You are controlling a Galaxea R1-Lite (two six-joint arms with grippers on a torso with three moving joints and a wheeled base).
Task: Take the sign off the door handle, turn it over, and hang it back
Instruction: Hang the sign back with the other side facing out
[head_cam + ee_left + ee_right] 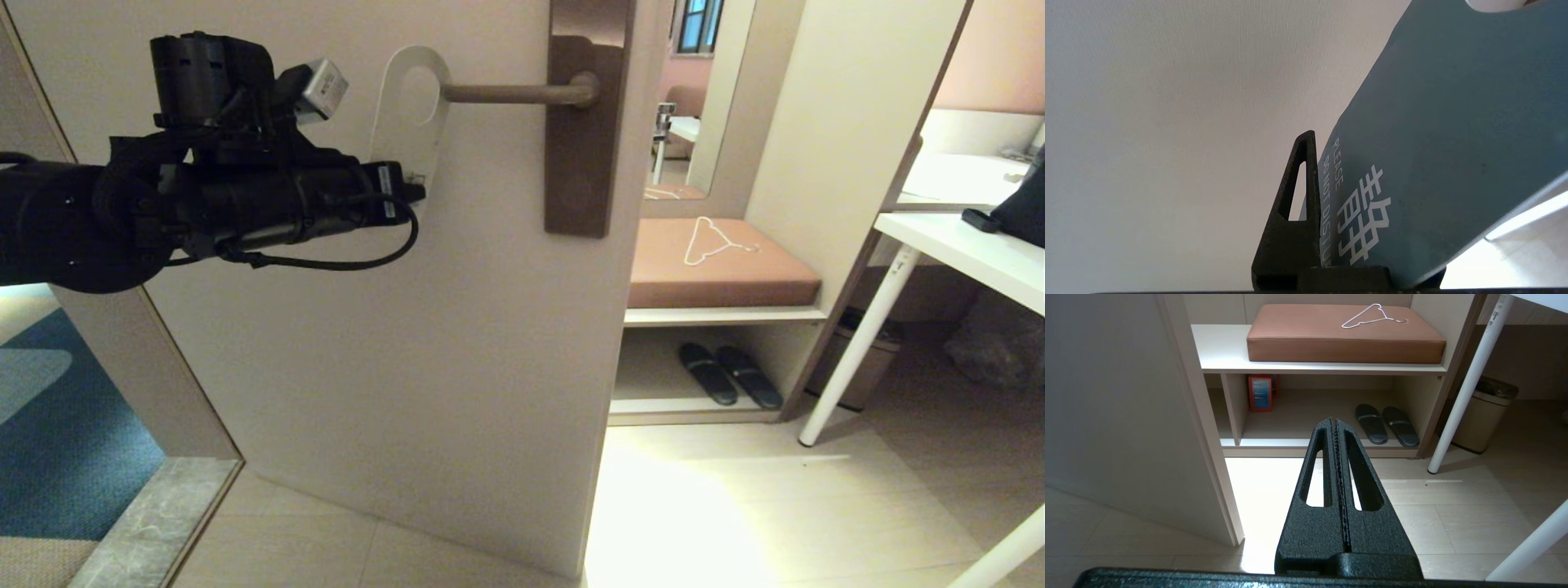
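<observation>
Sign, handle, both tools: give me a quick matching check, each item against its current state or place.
Items:
1. sign
2. door handle
3. left tool
4. right tool

States:
A. shut, empty, pointing toward the floor near the slippers
B. clamped on the sign's lower end
C. bare lever tip beside the hole
D. white face outward, blue face toward the door

Pairs: 1-D, 2-C, 3-B, 4-A

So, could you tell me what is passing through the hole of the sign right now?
Nothing; the tip of the door handle sits beside the hole of the sign. The left gripper clamps the sign's lower end, hiding that part in the head view.
</observation>
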